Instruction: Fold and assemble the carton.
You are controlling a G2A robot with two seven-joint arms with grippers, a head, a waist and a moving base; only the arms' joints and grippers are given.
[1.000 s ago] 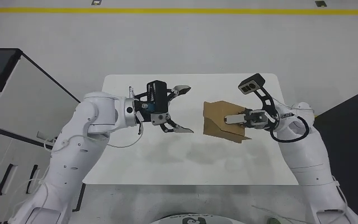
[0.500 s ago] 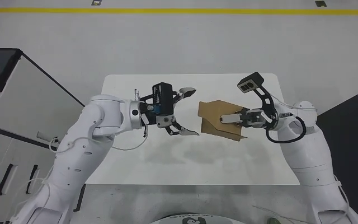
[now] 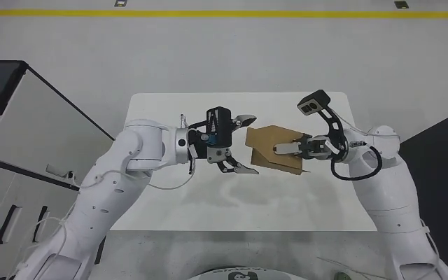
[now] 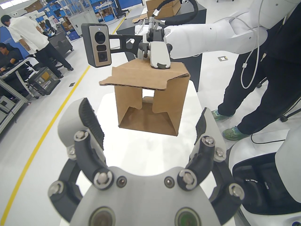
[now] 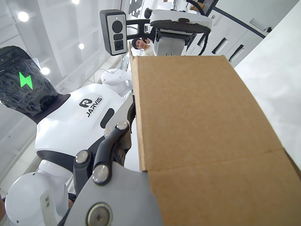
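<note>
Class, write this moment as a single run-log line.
carton: partly folded, flaps open | right hand: shut on carton | left hand: open, facing carton's open end

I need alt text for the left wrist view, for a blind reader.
A brown carton, open toward the camera, is held by its top panel in the right gripper over a white table. The open left gripper faces it.
</note>
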